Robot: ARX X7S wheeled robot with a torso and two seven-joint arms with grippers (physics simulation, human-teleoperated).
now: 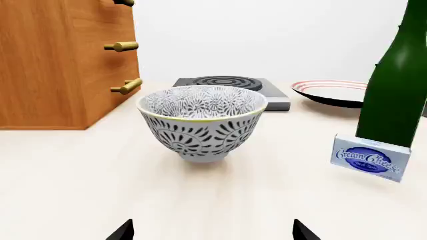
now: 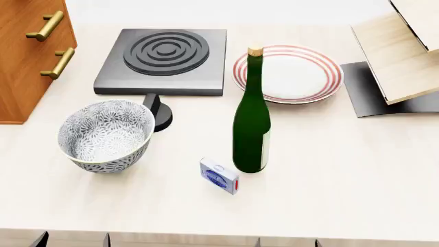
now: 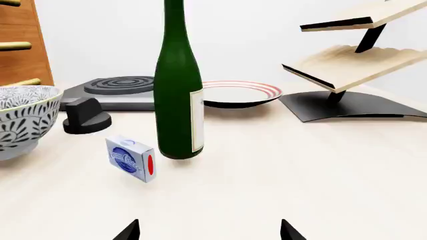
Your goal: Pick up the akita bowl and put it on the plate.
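**Bowl upright and free on the counter; both grippers back at the near edge**

Containers. The akita bowl (image 2: 105, 135) stands upright on the counter, straight ahead of your left gripper (image 1: 212, 231) with clear counter between the two. Its interior shows only the printed pattern; nothing lies in it. The plate (image 2: 287, 73) sits flat and bare, farther out and across to the right of that gripper, behind the green bottle (image 2: 252, 119). Bowl and plate are well apart. From your right gripper (image 3: 208, 230), the plate lies ahead, past the bottle and slightly to its right.

Grippers. Your left gripper shows only two dark fingertips at the edge of its wrist view, spread wide with nothing between them. Your right gripper reads the same: tips parted, holding nothing.

Surface. The counter (image 2: 343, 175) is a pale, light-wood top. A cream cheese box (image 2: 219, 176) stands just beside the bottle's base, on the bowl side. The dark stove burner (image 2: 164, 59) sits beyond the bowl, with its black knob (image 2: 160, 112) just beside the bowl's far rim. A wooden cabinet (image 2: 28, 56) with brass handles stands to the left of the bowl. A tiered wooden rack (image 3: 353, 60) on a dark base stands to the right of the plate. A plain white wall (image 1: 267, 35) is behind.
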